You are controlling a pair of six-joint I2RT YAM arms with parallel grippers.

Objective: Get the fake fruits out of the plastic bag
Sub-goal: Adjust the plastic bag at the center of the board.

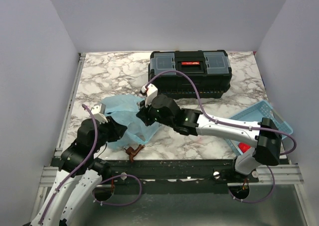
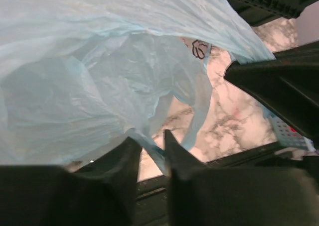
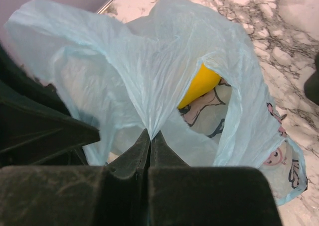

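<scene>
So that the plastic bag gapes around the yellow fruit, the right gripper clamps its jaws on the film; the left gripper sets its jaws astride another fold, grip unclear.

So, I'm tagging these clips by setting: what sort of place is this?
Probably a robot lab cell: plain walls box in a marble-print table, two arms are bolted at its near edge, a black toolbox at the back.
</scene>
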